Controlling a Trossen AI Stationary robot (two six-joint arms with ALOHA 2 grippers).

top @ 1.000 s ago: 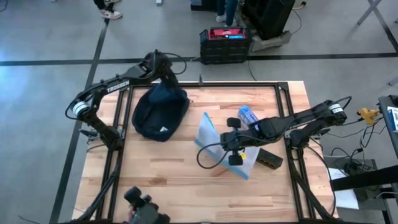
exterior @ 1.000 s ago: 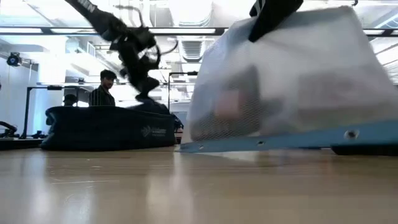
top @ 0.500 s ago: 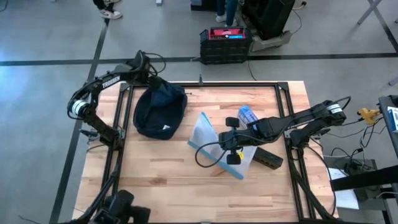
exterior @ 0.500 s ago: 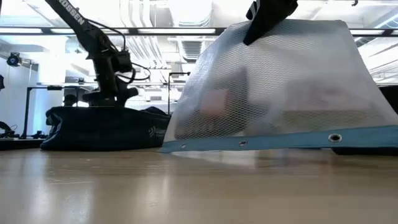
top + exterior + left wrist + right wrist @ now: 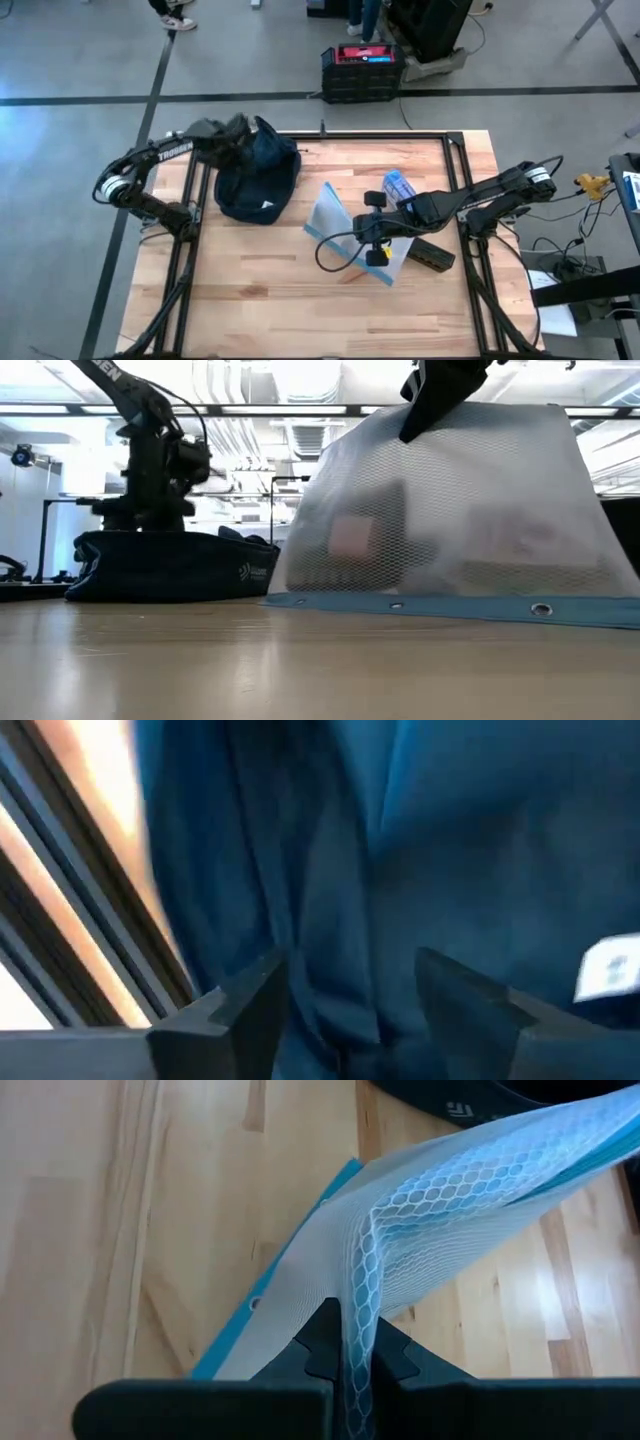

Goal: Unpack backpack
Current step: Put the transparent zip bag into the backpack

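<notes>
The dark navy backpack (image 5: 258, 178) lies flat on the wooden table at the far left, its pale logo (image 5: 252, 571) facing the low camera. My left gripper (image 5: 238, 145) points down over the backpack's far left edge. It stands open, with a ridge of navy fabric (image 5: 345, 920) between its fingers. At the table's middle right, my right gripper (image 5: 372, 240) is shut on a clear mesh bag (image 5: 450, 510) with a blue edge strip. The bag holds some items, blurred through the mesh. My left gripper: whether its fingers (image 5: 250, 1010) touch the backpack's fabric, I cannot tell. My right gripper pinches the mesh bag's upper fold (image 5: 358, 1305) between its two fingers, slanting down from above. The bag hangs below like a tent, and its blue lower edge (image 5: 450, 606) rests on the table.
A black metal frame (image 5: 190, 230) runs around the table. A flat black object (image 5: 436, 255) and a blue-and-white item (image 5: 398, 184) lie beside the mesh bag. A black box with a red top (image 5: 362, 68) stands on the floor beyond the far edge.
My left gripper has gone from above the backpack's far end toward the table's near side and down, tipping until it points down. The backpack's shape looks about the same. The mesh bag's blue lower edge has swung and come down level on the table.
</notes>
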